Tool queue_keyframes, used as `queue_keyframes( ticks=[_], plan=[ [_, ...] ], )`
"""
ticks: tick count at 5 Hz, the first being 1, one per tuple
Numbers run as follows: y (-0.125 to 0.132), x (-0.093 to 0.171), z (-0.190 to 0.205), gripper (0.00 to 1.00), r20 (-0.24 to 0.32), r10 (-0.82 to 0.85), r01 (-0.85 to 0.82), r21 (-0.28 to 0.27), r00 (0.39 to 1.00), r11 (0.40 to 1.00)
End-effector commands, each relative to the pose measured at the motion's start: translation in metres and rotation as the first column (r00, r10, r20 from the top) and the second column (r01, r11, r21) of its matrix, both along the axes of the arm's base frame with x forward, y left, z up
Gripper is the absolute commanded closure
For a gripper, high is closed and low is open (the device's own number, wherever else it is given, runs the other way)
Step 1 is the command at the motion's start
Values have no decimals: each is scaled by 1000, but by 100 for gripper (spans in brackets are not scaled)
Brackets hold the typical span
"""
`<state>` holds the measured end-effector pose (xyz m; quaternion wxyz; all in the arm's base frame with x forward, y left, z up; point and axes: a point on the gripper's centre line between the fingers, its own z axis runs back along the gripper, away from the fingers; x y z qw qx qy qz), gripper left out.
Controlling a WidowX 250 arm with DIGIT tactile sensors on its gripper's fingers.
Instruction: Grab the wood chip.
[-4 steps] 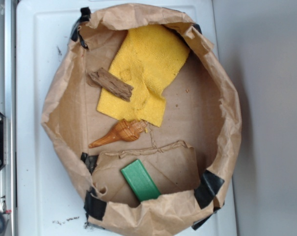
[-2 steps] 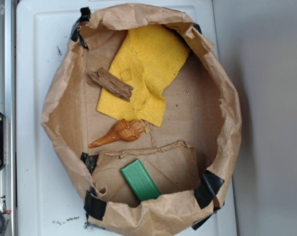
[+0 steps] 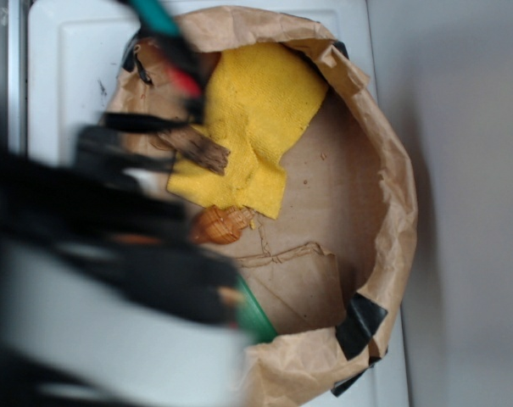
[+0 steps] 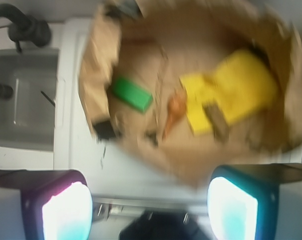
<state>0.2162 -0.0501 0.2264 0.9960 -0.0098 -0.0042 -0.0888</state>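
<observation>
The gripper (image 4: 151,205) is seen in the wrist view with its two fingers (image 4: 66,212) spread wide apart at the bottom corners of the picture, nothing held between them. It is held above the white counter (image 4: 81,165), short of the near rim of the brown paper bag (image 4: 190,172), so the bag's contents lie ahead of it and well apart from it. In the exterior view the arm (image 3: 95,254) is shown only as a dark, heavily blurred mass over the left and lower part of the bag.

The wood chip (image 3: 201,148) is found inside the bag, lying flat with its right end resting on the left edge of the yellow cloth (image 3: 256,110). In the wrist view it is made out as a small brown piece (image 4: 218,121), above and to the right of the space between the fingers. The orange-brown seashell (image 3: 222,225) is placed just below the cloth, and the green block (image 4: 132,94) lies farther along, apart from the chip.
</observation>
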Motion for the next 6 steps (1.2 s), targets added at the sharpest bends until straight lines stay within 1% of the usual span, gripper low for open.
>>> queue_keyframes(
  ticks=[1,2,3,4,6],
  plan=[
    [17,53,-19,0,102,-365,363,32,926,931],
    [39,58,-43,0,75,-398,393,76,914,917],
    [56,56,-56,0,50,-398,391,112,916,913],
    [63,47,-68,0,23,-453,445,142,891,884],
    [63,47,-68,0,23,-453,445,142,891,884]
  ],
)
